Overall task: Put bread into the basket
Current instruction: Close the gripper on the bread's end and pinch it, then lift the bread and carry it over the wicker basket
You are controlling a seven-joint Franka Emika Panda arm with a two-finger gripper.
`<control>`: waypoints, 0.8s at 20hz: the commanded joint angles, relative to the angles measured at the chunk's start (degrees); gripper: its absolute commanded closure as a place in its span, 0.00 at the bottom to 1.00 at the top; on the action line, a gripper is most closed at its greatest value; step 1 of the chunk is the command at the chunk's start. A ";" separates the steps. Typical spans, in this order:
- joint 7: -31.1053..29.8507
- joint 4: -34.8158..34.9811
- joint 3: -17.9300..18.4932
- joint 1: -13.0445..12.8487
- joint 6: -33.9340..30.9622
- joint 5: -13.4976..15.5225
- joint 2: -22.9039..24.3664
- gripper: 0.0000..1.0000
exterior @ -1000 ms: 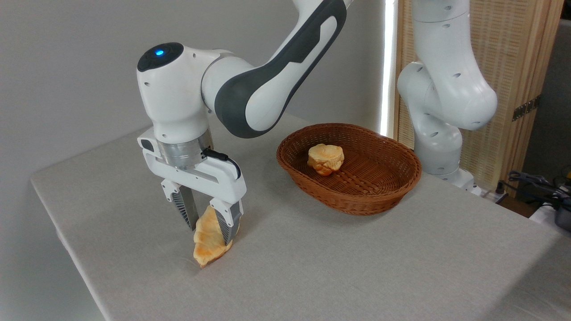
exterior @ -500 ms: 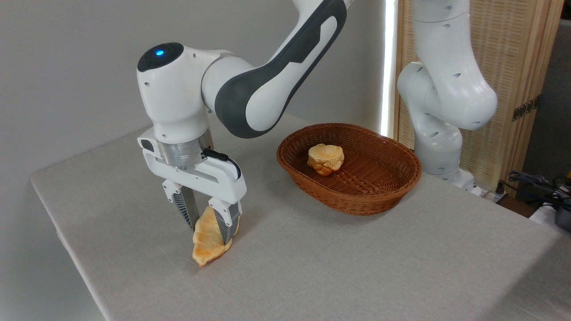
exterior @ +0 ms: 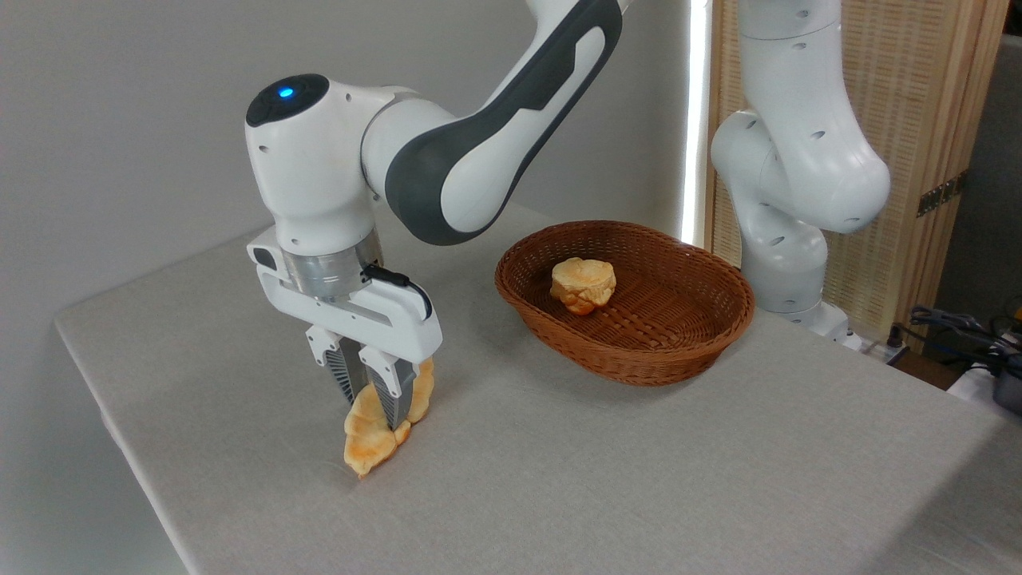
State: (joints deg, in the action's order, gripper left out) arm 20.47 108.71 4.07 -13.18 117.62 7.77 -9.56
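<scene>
The bread (exterior: 370, 441), a golden-orange pastry with pointed ends, lies flat at the near left of the table. My gripper (exterior: 375, 414) points down over it and is shut on its middle, squeezing it between the two ribbed fingers (exterior: 386, 396). The far end of the bread shows behind the right finger. The basket (exterior: 679, 351), oval and reddish-brown wicker, sits well to the right and further back.
A small round golden bun (exterior: 583, 285) lies inside the basket. The arm's white base (exterior: 786, 239) stands behind the basket at the right. The grey table (exterior: 559, 479) ends close to the left of the gripper. Cables (exterior: 958, 327) lie at far right.
The fingers have closed in on the bread, pinching its middle. The gripper has shifted very slightly; the bread stays on the table.
</scene>
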 commanded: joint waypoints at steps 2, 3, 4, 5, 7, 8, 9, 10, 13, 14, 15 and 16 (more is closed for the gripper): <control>1.77 -0.34 -0.02 -0.18 -4.41 -0.21 3.58 0.52; 1.95 -0.34 -0.11 -0.27 -5.72 -0.21 4.45 0.52; 2.12 -0.34 -0.11 -0.36 -6.87 -0.21 5.25 0.52; 2.12 -0.51 -0.20 -0.36 -8.01 -0.21 6.21 0.52; 2.04 -0.60 -0.99 -0.36 -10.38 -0.12 8.58 0.51; 2.03 -0.60 -1.25 -0.36 -11.88 -0.12 9.64 0.50; 2.12 -0.52 -1.95 -0.36 -13.37 -0.12 10.60 0.50; 2.21 -0.43 -2.65 -0.36 -15.30 -0.12 11.66 0.50; 3.87 0.01 -2.84 -0.88 -20.57 -0.12 15.35 0.48; 4.58 0.18 -2.92 -1.32 -22.68 -0.12 16.49 0.45; 5.28 0.80 -3.01 -1.41 -24.35 -0.12 17.63 0.45; 5.72 1.67 -3.01 -1.67 -25.41 -0.12 19.13 0.45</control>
State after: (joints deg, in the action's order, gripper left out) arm 23.80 108.01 0.80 -14.00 95.80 7.77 5.23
